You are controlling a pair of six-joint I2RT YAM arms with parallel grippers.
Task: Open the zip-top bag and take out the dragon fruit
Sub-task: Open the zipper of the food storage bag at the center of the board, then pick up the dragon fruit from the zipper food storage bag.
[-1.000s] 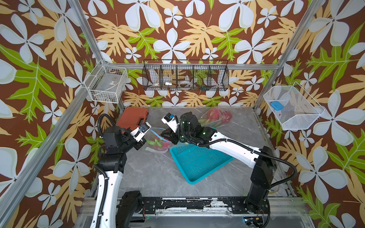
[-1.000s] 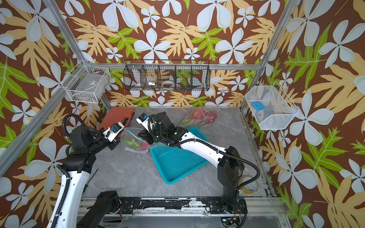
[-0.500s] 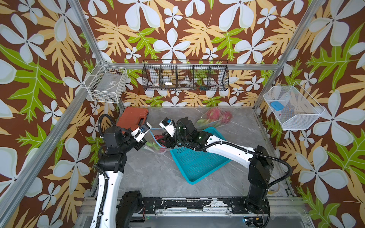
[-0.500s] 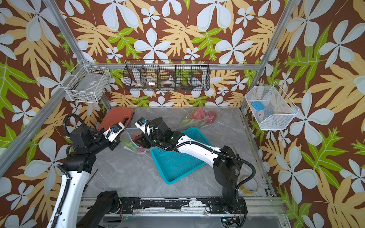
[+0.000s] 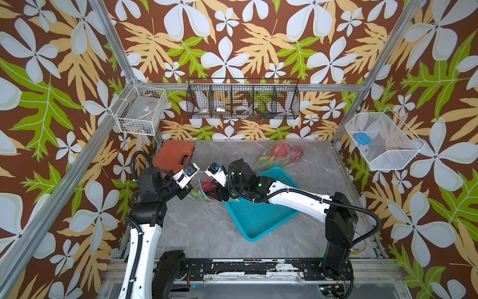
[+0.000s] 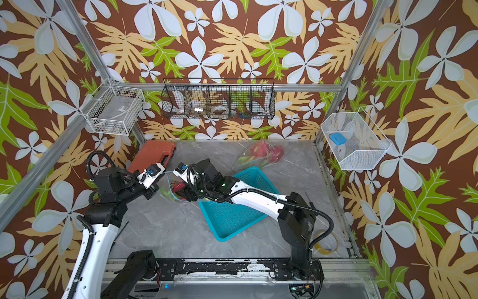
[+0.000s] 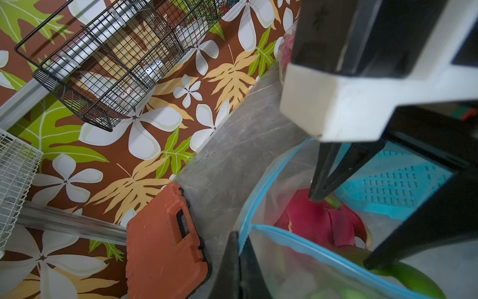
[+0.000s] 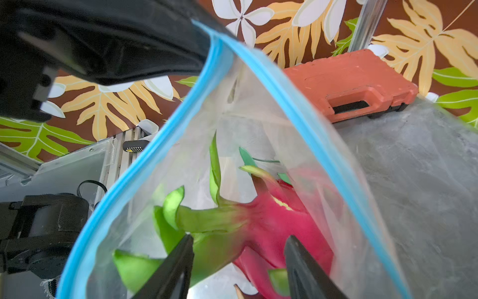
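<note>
The clear zip-top bag (image 5: 199, 190) with a blue zip rim (image 8: 284, 95) lies left of centre, its mouth pulled open. My left gripper (image 7: 239, 235) is shut on the rim's corner and holds it up. Inside lies a dragon fruit (image 8: 271, 220), magenta with green fronds, also visible in both top views (image 5: 208, 185) (image 6: 178, 186). My right gripper (image 8: 239, 238) reaches into the mouth, open, with one finger (image 7: 323, 186) on each side of the fruit. I cannot tell whether the fingers press on it.
A second clear bag (image 5: 280, 155) of dragon fruit lies at the back right. A teal mesh basket (image 5: 261, 209) sits under my right arm. An orange tool case (image 5: 173, 155) lies at the back left. Wire baskets (image 5: 243, 102) hang on the walls.
My right gripper has moved down into the bag's mouth, and its jaws have spread apart. The left gripper has kept its hold on the rim.
</note>
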